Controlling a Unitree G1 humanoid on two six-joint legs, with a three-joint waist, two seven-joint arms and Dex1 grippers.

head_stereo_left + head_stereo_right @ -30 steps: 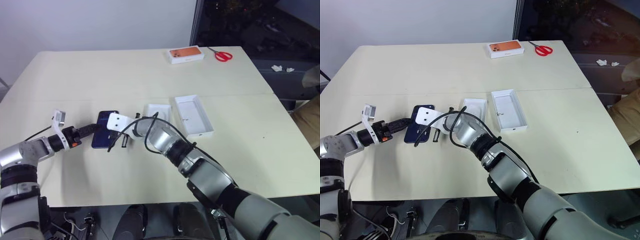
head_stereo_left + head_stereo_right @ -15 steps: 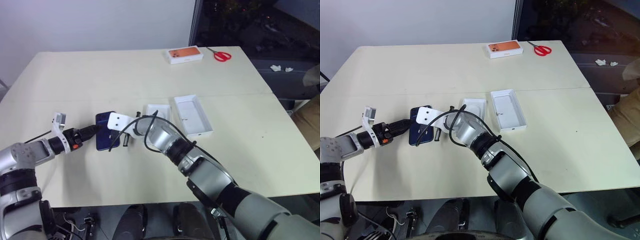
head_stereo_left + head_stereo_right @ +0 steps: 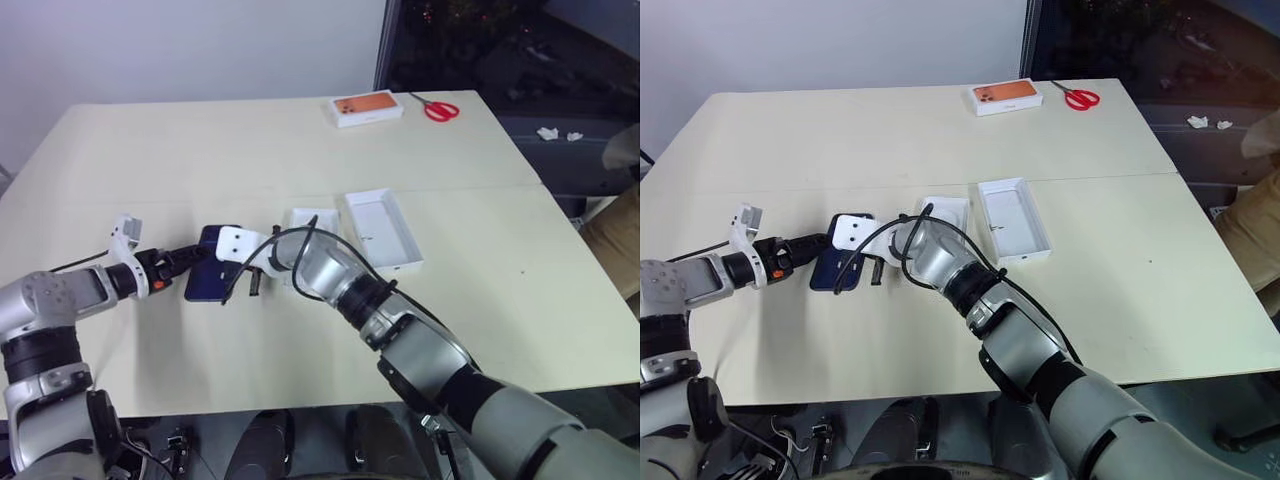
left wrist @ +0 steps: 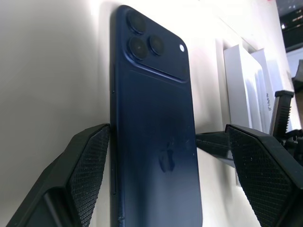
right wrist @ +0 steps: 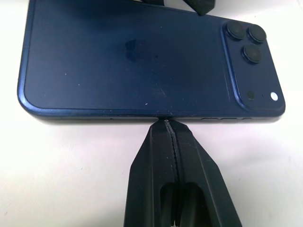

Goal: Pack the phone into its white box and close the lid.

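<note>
While the left gripper (image 4: 156, 142) stands wide open astride the phone (image 4: 154, 123), one pad touching its long edge and the other just clear, the right gripper (image 5: 169, 126), pinched shut and empty, braces its tips against the opposite edge. The phone lies flat beside the white box (image 3: 383, 231). The left jaws should close squarely across its width, below the camera cluster.

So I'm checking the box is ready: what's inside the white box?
The white box lies open with no object visible on its floor. The phone lies apart on the table. Nothing covers the box's inside.
</note>
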